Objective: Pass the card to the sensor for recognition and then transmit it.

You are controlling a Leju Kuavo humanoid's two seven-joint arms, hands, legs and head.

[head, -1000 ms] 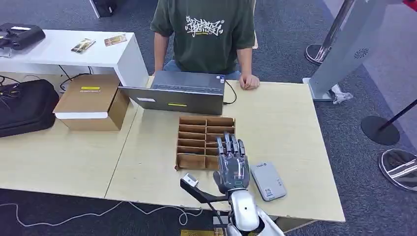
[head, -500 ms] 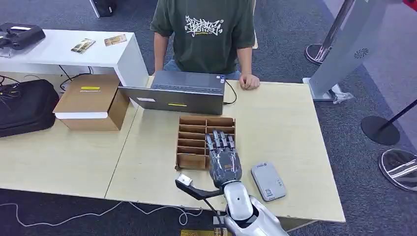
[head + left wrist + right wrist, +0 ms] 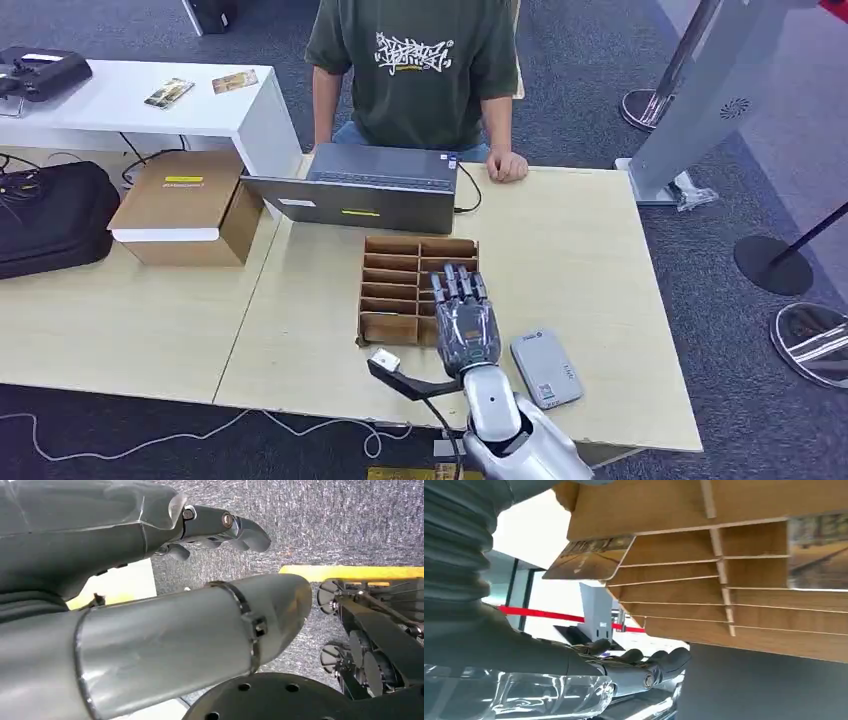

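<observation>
Right hand (image 3: 465, 325) now farther right over rack (image 3: 400, 285)

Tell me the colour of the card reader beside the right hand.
Light grey card reader, clearest in the head view.

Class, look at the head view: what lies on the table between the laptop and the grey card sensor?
In the head view, the wooden slotted tray lies between the laptop and the sensor, with the right hand over its near right part.
</observation>
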